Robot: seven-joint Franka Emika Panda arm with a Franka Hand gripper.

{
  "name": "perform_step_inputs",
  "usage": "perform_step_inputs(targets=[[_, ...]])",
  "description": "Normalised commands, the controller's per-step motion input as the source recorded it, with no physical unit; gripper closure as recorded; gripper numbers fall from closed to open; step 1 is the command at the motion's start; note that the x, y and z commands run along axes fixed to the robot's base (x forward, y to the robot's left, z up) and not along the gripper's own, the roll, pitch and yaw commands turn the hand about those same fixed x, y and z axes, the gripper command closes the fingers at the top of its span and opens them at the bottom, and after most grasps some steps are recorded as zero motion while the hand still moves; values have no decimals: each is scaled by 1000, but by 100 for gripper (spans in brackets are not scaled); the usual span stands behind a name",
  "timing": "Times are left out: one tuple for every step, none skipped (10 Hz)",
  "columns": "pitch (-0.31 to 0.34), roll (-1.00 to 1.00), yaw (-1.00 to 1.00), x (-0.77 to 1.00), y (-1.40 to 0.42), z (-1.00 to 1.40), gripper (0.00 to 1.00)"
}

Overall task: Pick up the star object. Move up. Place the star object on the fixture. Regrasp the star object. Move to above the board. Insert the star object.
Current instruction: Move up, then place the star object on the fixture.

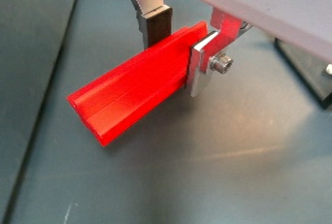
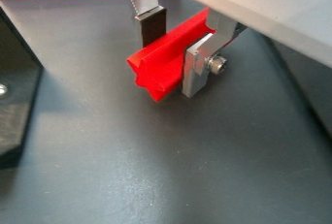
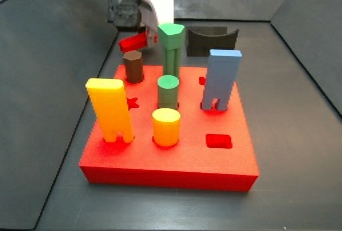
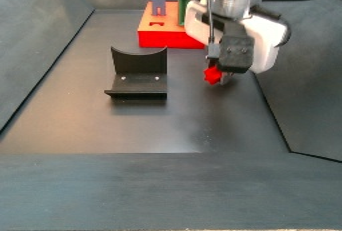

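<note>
Red star object point(image 1: 130, 97) clamped in the end effector point(image 1: 180, 51) above dark floor point(image 1: 208, 179).

Bare floor point(image 4: 201, 115) beneath pincer point(image 4: 218, 70)

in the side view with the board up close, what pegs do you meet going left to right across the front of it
yellow notched peg → short yellow cylinder → empty rectangular hole; the pincer holding the star object sits behind, beyond the board.

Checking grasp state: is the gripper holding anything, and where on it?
Yes. The gripper holds the star object, fingers clamped on its sides near one end; it hangs above the floor beside the fixture.
</note>
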Motion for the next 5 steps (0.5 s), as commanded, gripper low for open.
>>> perform_step_inputs(targets=[[50, 15, -4, 1, 69, 686, 100], [72, 16, -14, 2, 44, 563, 100], [76, 24, -23, -4, 28, 380, 100], [68, 33, -23, -13, 26, 236, 100], [0, 0, 0, 0, 0, 1000, 100]])
